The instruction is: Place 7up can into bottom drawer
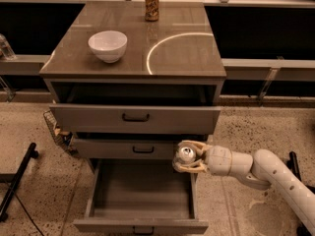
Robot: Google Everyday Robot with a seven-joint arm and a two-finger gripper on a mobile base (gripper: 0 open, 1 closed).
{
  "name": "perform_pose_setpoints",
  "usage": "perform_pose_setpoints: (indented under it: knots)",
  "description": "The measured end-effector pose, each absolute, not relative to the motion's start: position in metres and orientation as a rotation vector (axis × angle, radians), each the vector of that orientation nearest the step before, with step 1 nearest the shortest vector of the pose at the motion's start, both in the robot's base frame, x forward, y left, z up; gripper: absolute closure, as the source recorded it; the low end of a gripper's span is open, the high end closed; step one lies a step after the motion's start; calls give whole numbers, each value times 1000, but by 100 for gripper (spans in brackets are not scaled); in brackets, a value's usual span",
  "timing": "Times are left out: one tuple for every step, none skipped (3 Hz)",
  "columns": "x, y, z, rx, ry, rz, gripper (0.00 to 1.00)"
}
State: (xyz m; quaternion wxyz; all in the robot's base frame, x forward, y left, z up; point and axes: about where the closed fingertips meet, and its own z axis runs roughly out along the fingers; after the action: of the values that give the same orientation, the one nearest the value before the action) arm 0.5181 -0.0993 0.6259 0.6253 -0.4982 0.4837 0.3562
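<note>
My gripper (pixel 187 157) comes in from the right on a white arm and is shut on the 7up can (pixel 185 154), whose silver top faces the camera. It holds the can above the right rear part of the bottom drawer (pixel 140 193), in front of the middle drawer's right end. The bottom drawer is pulled far out and its plain grey inside holds nothing. Its small dark handle shows at the lower front edge.
A white bowl (pixel 107 45) and a brown-gold can (pixel 151 4) stand on the cabinet top (pixel 182 48). The top drawer (pixel 135 118) and middle drawer (pixel 125 149) are pulled out a little. A wire basket (pixel 56 131) hangs at the cabinet's left. A black stand leg (pixel 17 178) lies on the floor at left.
</note>
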Motion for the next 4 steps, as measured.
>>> perform_pose_setpoints:
  knots:
    - [518,-100,623,-1147,1116,818,100]
    - [509,-98,569,-1140,1158,859,100]
    - [497,-94,517,-1159,1176,870,100]
    - [489,-82,474,-1156,1168,895,100]
